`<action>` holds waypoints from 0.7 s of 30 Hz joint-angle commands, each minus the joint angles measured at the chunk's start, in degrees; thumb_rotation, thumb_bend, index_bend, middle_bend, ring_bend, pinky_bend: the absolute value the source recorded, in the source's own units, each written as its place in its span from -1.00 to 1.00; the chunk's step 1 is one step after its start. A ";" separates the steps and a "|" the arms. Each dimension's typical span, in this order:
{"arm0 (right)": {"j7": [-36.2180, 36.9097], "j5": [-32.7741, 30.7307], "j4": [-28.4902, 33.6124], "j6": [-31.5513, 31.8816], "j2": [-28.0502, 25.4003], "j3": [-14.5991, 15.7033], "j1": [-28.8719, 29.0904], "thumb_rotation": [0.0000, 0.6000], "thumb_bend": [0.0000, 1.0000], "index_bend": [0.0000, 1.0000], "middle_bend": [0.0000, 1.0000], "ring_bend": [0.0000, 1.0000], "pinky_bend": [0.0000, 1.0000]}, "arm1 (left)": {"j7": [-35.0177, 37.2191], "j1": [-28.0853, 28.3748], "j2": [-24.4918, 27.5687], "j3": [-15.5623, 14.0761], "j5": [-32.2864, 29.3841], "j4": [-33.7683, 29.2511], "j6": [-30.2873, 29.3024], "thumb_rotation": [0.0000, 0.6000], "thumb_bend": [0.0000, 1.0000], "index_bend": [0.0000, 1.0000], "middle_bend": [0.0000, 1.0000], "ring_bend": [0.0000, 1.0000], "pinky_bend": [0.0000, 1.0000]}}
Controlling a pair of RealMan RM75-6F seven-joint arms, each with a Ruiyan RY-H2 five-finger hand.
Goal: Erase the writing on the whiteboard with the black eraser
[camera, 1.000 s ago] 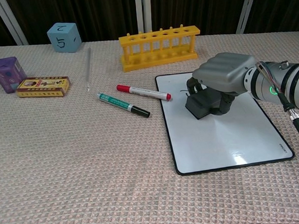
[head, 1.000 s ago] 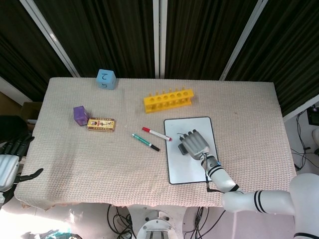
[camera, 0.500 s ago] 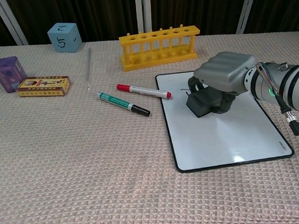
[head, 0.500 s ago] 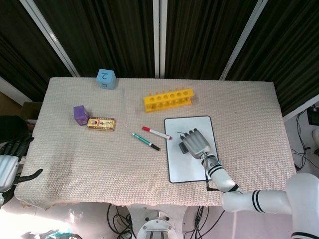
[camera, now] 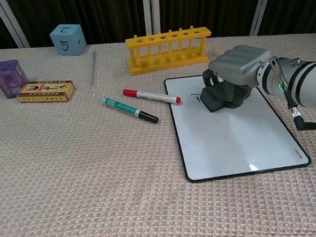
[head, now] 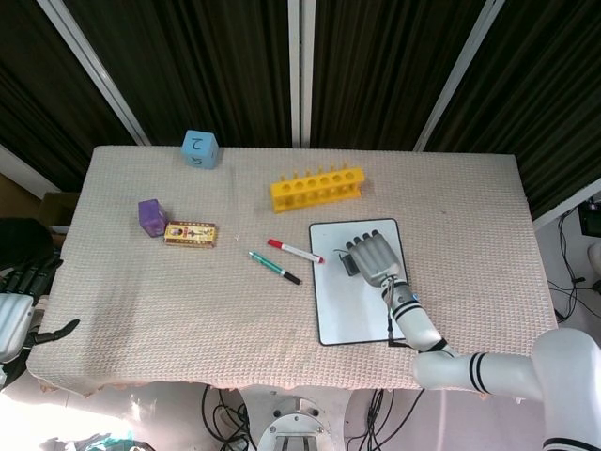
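The whiteboard lies flat at the table's right of centre, black-rimmed. A short dark stroke of writing remains near its upper left part. My right hand grips the black eraser from above and presses it on the board's upper area, just right of that stroke. My left hand shows only in the head view, off the table's left front corner, holding nothing, fingers apart.
A red marker and a green marker lie just left of the board. A yellow tube rack stands behind it. Far left are a blue die, a purple box, a yellow carton and a glass rod.
My right hand has slid the eraser up the board toward its far edge. The board itself shifted slightly. The left hand has not moved.
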State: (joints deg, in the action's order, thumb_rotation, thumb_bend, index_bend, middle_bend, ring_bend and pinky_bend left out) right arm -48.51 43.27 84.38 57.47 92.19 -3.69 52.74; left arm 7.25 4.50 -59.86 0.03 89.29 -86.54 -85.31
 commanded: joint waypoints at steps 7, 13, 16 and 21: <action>1.02 0.70 -3.60 -0.69 2.45 -1.23 0.43 1.00 -0.11 0.97 0.52 0.26 0.38 | 0.46 -0.06 0.25 0.08 -0.12 0.22 -0.16 0.55 -0.73 -0.78 -0.81 -0.80 -0.66; 0.97 2.63 -6.45 1.31 5.00 -2.36 0.59 1.00 -0.11 0.97 0.52 0.26 0.37 | 1.13 -0.08 0.45 0.14 -0.16 0.47 -0.27 0.54 -0.73 -0.78 -0.81 -0.80 -0.66; 0.21 2.84 -7.94 1.72 6.29 -2.82 0.86 1.00 -0.10 0.97 0.52 0.26 0.37 | 1.58 -0.17 0.58 0.14 -0.26 0.73 -0.33 0.54 -0.73 -0.78 -0.81 -0.80 -0.66; -0.95 3.12 -10.41 2.15 8.46 -3.54 1.27 1.00 -0.10 0.97 0.52 0.26 0.37 | 1.98 -0.42 0.83 0.18 -0.46 1.17 -0.64 0.55 -0.73 -0.78 -0.81 -0.80 -0.66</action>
State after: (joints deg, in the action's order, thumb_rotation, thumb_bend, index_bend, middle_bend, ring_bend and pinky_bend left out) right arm -49.10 46.32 74.38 59.48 100.24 -6.98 53.85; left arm 9.23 4.12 -59.04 0.19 88.87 -85.41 -85.90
